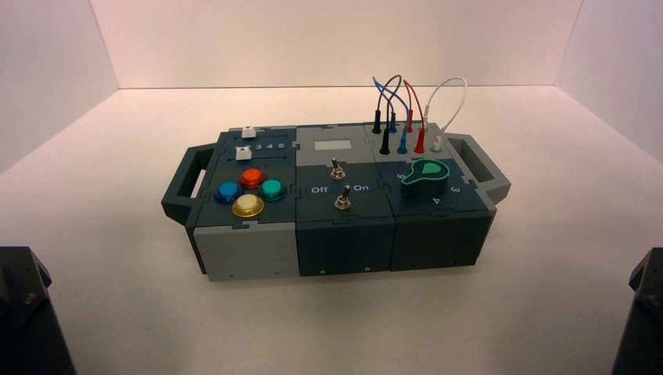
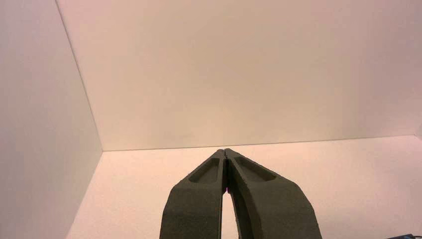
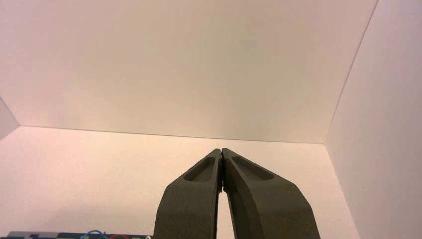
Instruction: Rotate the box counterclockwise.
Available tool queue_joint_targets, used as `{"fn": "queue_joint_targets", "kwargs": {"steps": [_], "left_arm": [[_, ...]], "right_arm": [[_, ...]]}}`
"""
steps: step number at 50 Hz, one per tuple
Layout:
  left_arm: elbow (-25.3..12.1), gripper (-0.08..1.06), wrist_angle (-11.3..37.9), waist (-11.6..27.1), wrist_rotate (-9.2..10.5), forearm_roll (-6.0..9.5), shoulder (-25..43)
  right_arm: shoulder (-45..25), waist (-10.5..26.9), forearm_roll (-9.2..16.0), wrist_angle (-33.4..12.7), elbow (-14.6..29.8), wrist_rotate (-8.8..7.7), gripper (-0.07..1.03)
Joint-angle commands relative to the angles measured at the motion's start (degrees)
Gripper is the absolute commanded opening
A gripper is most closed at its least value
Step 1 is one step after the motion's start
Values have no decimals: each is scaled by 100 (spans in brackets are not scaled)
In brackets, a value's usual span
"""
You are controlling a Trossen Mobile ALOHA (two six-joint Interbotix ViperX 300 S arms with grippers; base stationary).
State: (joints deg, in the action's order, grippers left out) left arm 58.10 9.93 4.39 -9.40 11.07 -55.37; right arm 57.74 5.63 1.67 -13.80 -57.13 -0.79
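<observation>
The long dark teal-and-grey box (image 1: 344,234) stands in the middle of the white floor, slightly turned, with a handle at each end. Its top bears four round buttons (image 1: 250,191) at the left, two toggle switches (image 1: 339,185) in the middle, a green knob (image 1: 426,177) and looped wires (image 1: 406,105) at the right, and white sliders (image 1: 246,142) at the far left. My left gripper (image 2: 226,152) is shut and empty, parked at the near left. My right gripper (image 3: 221,151) is shut and empty, parked at the near right; a sliver of the box (image 3: 30,235) shows at its frame's lower edge.
White walls enclose the floor on the left, back and right. The dark arm bases (image 1: 27,312) sit at the near left and near right corners (image 1: 643,312). Open floor surrounds the box on all sides.
</observation>
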Motion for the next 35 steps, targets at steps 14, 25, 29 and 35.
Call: {"fn": "queue_joint_targets", "kwargs": {"steps": [14, 25, 29, 35], "left_arm": [[-79, -3, -26, -9, -26, -18, 35], [-62, -3, -26, 35, -26, -18, 123], [-62, -3, 35, 88, -35, -18, 141], [-97, -3, 255, 237, -26, -18, 167]], "right_arm": [[-97, -9, 0, 35, 70, 18, -2], [-132, 70, 18, 18, 70, 44, -2], [-149, 62, 18, 18, 70, 53, -2], [-185, 88, 53, -79, 79, 62, -2]]}}
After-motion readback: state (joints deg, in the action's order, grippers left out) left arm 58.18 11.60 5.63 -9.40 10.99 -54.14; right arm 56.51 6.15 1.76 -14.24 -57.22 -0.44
